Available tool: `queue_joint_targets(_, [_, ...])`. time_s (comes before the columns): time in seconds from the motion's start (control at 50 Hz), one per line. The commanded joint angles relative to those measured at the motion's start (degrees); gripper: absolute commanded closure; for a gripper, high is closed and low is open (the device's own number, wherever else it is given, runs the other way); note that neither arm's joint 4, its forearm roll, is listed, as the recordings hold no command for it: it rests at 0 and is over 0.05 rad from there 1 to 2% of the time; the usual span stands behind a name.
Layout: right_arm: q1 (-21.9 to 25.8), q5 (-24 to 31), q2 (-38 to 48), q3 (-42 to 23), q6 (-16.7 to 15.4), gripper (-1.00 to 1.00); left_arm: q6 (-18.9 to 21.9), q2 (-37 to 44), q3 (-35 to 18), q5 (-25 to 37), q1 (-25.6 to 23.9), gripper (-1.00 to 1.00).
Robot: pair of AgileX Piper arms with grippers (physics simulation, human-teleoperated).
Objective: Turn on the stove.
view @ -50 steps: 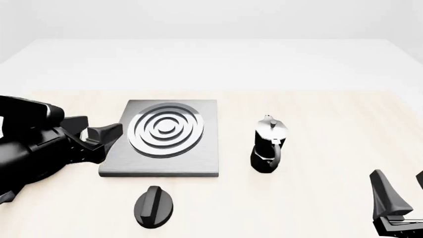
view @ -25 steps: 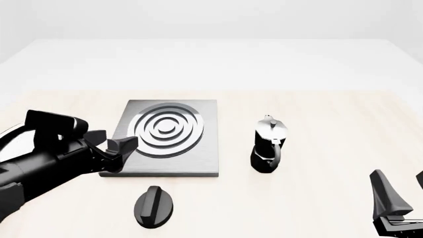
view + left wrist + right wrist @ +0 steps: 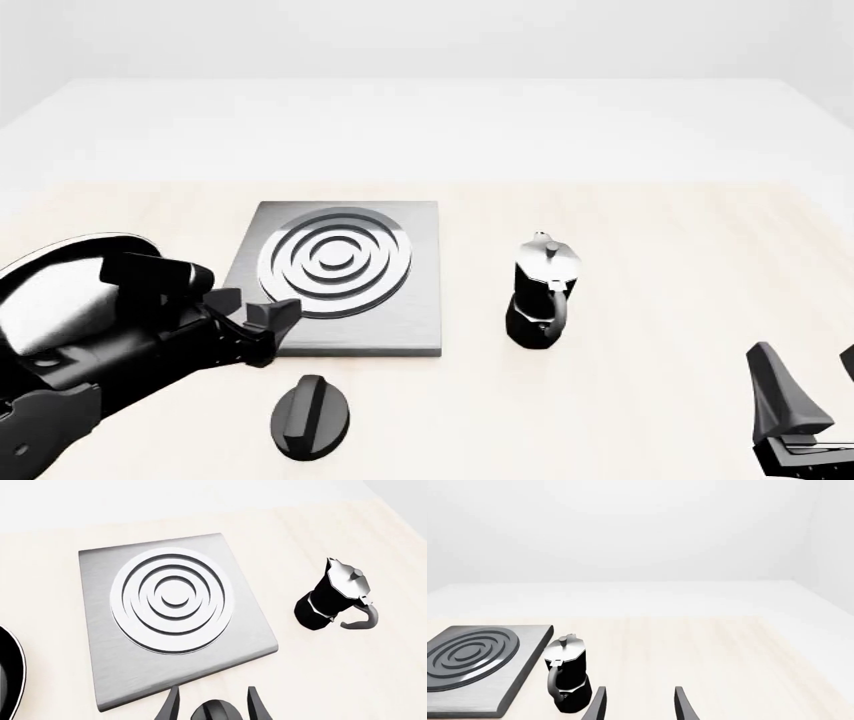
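The stove [image 3: 396, 305] is a flat grey metal slab with silver burner rings [image 3: 330, 260], left of the table's middle. Its round black ridged knob [image 3: 311, 416] lies apart on the table, just in front of the slab. My left gripper [image 3: 274, 328] is open and empty, over the slab's near left corner, up and left of the knob. In the left wrist view the stove [image 3: 100, 675] fills the middle and the knob [image 3: 217, 712] shows between the open fingers [image 3: 171, 707]. My right gripper [image 3: 807, 400] is open and empty at the near right, far from the stove [image 3: 527, 680].
A black-and-silver moka pot [image 3: 543, 292] stands right of the stove; it also shows in the left wrist view [image 3: 337, 596] and the right wrist view [image 3: 567, 677]. A black frying pan [image 3: 60, 290] lies left of the stove, partly behind my left arm; its rim [image 3: 12, 680] shows in the left wrist view.
My left arm has swung toward the near side and to the right, nearer the knob, uncovering the frying pan at the left. The right arm has not moved.
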Motion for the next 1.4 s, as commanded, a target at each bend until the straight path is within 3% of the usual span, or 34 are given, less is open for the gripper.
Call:
queue_joint_targets(0.02, [0.0,0.0,0.0,0.0,0.0,-1.00,-1.3,3.4,1.9,-4.2,-0.5,-1.00])
queue_joint_targets(0.86, [0.0,0.0,0.0,0.0,0.0,-1.00,-8.8,15.3,6.1,-15.1,-2.7,-1.00])
queue_joint_targets(1.4, [0.0,0.0,0.0,0.0,0.0,-1.00,-9.8,20.2,7.9,-19.5,-3.2,-1.00])
